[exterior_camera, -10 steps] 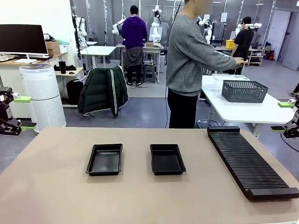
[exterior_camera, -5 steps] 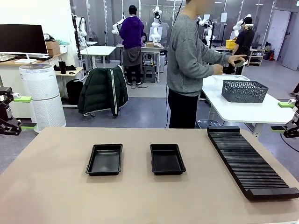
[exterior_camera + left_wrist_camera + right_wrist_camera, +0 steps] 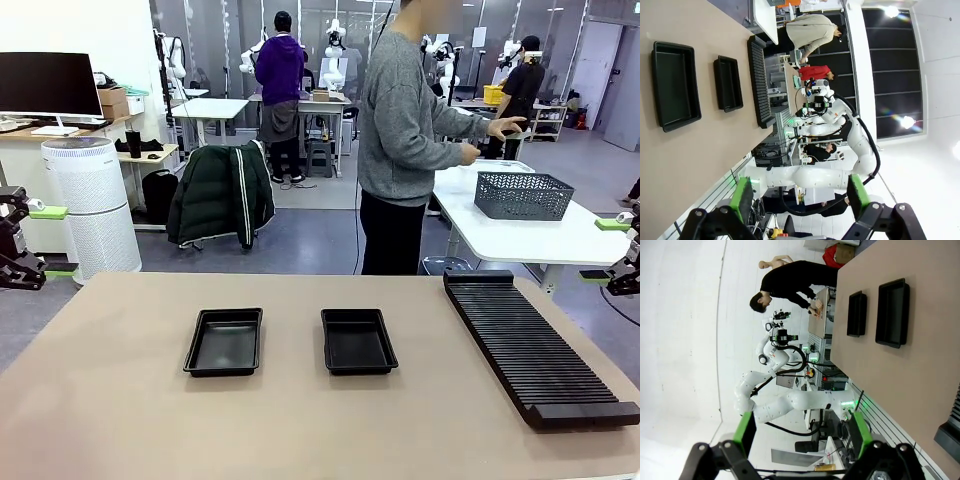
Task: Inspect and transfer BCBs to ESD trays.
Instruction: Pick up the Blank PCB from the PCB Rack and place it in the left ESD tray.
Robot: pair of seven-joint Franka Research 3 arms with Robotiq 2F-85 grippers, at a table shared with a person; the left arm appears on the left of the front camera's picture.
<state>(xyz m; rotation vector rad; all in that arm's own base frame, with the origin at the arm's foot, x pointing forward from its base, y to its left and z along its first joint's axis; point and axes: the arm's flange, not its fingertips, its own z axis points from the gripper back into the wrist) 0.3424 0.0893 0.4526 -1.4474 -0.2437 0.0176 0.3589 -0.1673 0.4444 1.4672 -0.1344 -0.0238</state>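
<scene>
The tan bench carries two black ESD trays side by side (both bare inside) and a long ribbed rack at its right.

- On your tan table a long black ribbed rack lies at the right side, running from the far edge towards you.
- Across from you a person in a grey sweater stands turned towards the white table at the right.
- A grey mesh basket sits on that white table.
- At far left you have a white air purifier with a dark monitor behind it.
- A dark green jacket hangs over a chair.
</scene>
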